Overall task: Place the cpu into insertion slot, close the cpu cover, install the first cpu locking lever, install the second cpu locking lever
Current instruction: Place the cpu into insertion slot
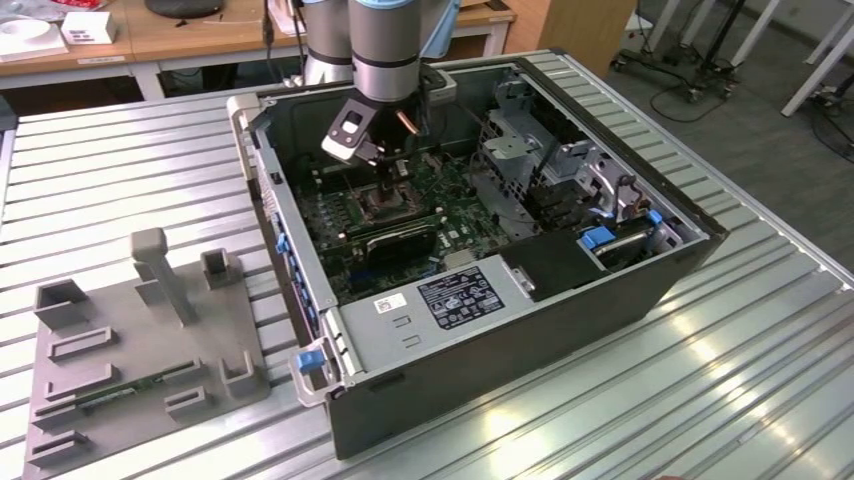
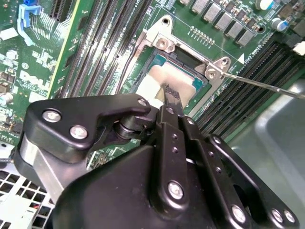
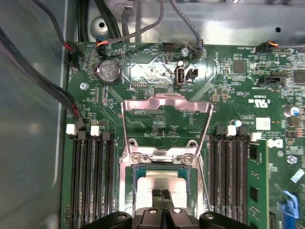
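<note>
The arm reaches down into the open computer case (image 1: 534, 340), which stands on the ribbed metal table (image 1: 134, 170), with a grey fixture tray (image 1: 147, 340) lying on the table towards the exterior view's left, well apart from the work. The gripper (image 1: 391, 195) hangs over the socket on the motherboard (image 1: 334, 215), near the far side of the case. In both wrist views the two black fingertips are drawn together with no gap between them, and nothing is clamped in the jaws. The cpu (image 3: 162, 177) lies flat in its socket, its pale metal top facing up, directly beneath the closed tips; in the second wrist view the gripper (image 2: 170, 93) points down at the cpu (image 2: 155, 78) near the middle of its top (whether the tips touch the metal or hover just above it cannot be told). The cpu cover (image 3: 167, 99) is not closed: it stands swung back on its hinge beyond the socket, and the green board shows through its square window. A thin wire locking lever (image 2: 259, 84) runs out from one corner of the socket frame across the neighbouring memory slots (image 3: 90, 181), unlatched. In the first wrist view the gripper (image 3: 161, 193) sits squarely over the chip, between the banks of slots on either side.
</note>
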Action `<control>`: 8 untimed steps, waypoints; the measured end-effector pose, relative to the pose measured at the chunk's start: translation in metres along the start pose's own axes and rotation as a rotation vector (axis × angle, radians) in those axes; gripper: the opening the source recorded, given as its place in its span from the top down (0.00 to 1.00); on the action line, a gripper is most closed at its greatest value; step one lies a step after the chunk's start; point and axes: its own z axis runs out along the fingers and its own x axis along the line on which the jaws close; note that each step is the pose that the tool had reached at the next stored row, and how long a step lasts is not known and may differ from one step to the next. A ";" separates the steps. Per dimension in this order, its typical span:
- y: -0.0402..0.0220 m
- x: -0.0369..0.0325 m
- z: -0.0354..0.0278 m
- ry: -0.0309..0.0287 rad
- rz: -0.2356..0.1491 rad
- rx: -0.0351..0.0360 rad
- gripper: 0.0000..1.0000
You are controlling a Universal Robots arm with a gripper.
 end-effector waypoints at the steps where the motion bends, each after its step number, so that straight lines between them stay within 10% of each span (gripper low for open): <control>1: 0.0001 0.0000 -0.0018 -0.0001 0.000 0.0001 0.90; 8: 0.0008 0.0000 -0.0141 0.0000 0.000 0.0000 0.90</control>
